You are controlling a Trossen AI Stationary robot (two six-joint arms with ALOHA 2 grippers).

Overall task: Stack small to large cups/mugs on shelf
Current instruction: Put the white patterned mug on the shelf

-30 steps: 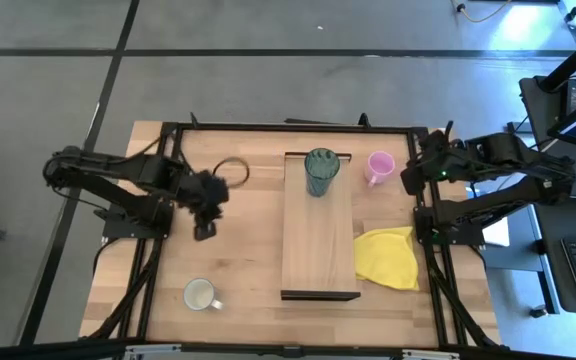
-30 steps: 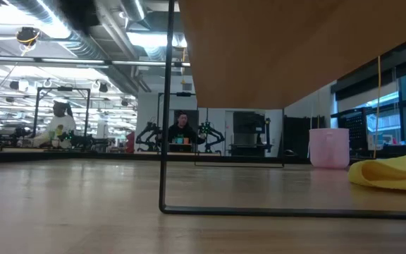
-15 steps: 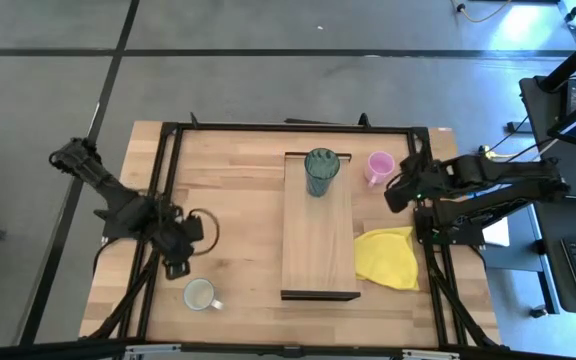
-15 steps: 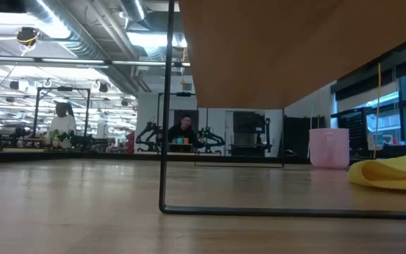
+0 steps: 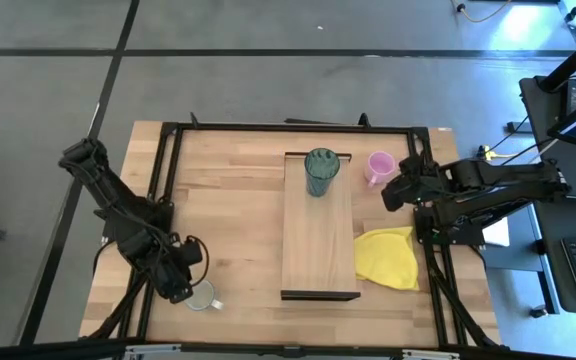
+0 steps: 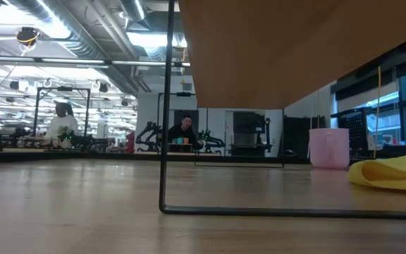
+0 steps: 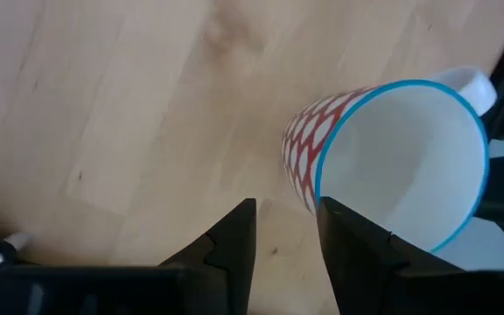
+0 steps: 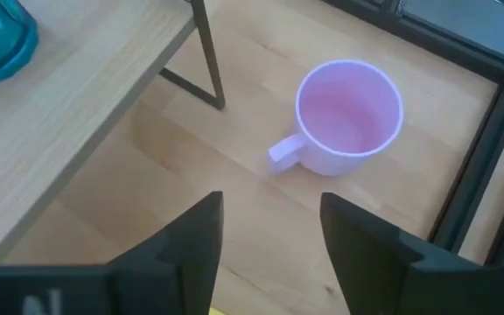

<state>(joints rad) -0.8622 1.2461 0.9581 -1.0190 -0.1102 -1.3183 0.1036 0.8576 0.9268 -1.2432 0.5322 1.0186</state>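
Observation:
A teal-green tumbler point(image 5: 320, 171) stands upright on the far end of the light-wood shelf point(image 5: 318, 250). On the table right of the shelf stands a pink mug point(image 5: 379, 166) point(image 8: 348, 118), its handle point(image 8: 285, 150) pointing toward the shelf. My right gripper point(image 5: 393, 195) point(image 8: 269, 227) is open and just short of the mug. A white mug point(image 5: 201, 295) sits at the near left. In the left wrist view this mug point(image 7: 392, 166) shows a red lattice wall and a blue rim. My left gripper point(image 5: 178, 285) point(image 7: 285, 232) is open, its fingers close beside the wall.
A crumpled yellow cloth point(image 5: 386, 257) point(image 6: 390, 174) lies right of the shelf, near the right arm. The shelf stands on thin black legs point(image 6: 166, 106) point(image 8: 208, 52). A black frame point(image 5: 298, 127) runs round the table. People show in the room beyond.
My left gripper has swung from the table's middle left toward the near edge and down to the white mug. My right gripper has come from the table's right edge toward the pink mug. No cup has moved.

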